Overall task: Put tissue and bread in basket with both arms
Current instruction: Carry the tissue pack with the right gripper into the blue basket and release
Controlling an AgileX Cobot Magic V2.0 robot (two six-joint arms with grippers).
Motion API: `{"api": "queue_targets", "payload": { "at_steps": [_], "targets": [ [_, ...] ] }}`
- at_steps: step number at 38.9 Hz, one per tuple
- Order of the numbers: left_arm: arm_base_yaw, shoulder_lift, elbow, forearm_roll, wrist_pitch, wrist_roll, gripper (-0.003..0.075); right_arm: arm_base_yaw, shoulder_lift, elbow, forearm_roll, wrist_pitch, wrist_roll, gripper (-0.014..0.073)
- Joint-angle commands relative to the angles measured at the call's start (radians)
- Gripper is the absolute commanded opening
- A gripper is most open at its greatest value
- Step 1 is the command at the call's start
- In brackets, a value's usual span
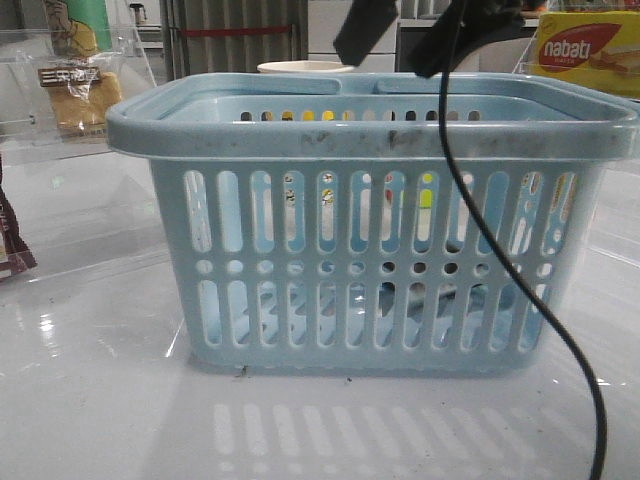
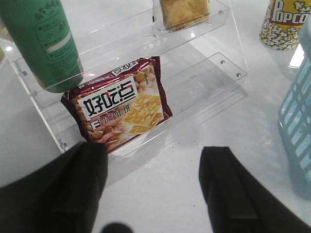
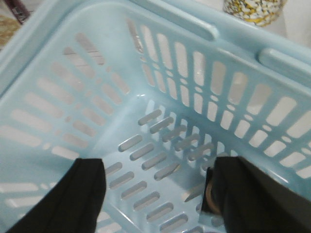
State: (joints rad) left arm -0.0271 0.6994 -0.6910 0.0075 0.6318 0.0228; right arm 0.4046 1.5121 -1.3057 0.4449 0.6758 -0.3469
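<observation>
The left tool (image 2: pixel 153 189) hangs with its two black fingers (image 2: pixel 228 194) spread wide and nothing between them, above bare white counter (image 2: pixel 160 170). Just ahead of the fingers sits a dark red cracker packet (image 2: pixel 119 104), leaning on the lower step of a clear acrylic stand (image 2: pixel 214 73). A green cylindrical container (image 2: pixel 43 43) stands on the step beyond and to one side of the packet. The bread (image 2: pixel 187 12) rests on the higher step at the far end of the stand, well apart from the left tool; in the front view the bread (image 1: pixel 78 95) shows in its clear bag with a dark label. A popcorn cup (image 2: pixel 284 24) stands off to the other side, near the basket (image 2: pixel 296 126) edge.

The right tool (image 3: pixel 155 194) is also spread wide and holds nothing. It hangs over the open top of the basket (image 3: pixel 126 63), whose slotted floor lies directly below the fingers (image 3: pixel 85 194). In the front view the basket (image 1: pixel 370 135) fills the middle, with a black cable (image 1: pixel 500 260) draped across its front and a yellow nabati box (image 1: pixel 585 50) behind it.
</observation>
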Motion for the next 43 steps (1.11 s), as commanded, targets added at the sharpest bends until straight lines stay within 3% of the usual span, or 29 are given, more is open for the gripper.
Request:
{"api": "queue_targets", "payload": {
  "at_steps": [1,17,27,36,43],
  "targets": [
    [0.0,0.002,-0.033,-0.008,-0.073,-0.001,0.0463,0.029,-0.15,0.035,0.025,-0.041,-0.055,0.057],
    [0.0,0.002,-0.033,-0.008,-0.073,-0.001,0.0455,0.03,-0.542,0.349,-0.042,-0.06,-0.067,0.057],
    [0.0,0.013,-0.036,-0.008,-0.081,-0.001,0.0474,-0.034,-0.68,0.458,-0.049,-0.056,-0.034,0.057],
    [0.0,0.184,-0.122,-0.013,-0.09,-0.001,0.0607,-0.039,-0.685,0.461,-0.049,-0.046,-0.034,0.057],
    [0.0,0.374,-0.246,-0.027,-0.099,-0.001,0.0605,-0.039,-0.683,0.462,-0.049,-0.046,-0.034,0.057]
  ]
}}
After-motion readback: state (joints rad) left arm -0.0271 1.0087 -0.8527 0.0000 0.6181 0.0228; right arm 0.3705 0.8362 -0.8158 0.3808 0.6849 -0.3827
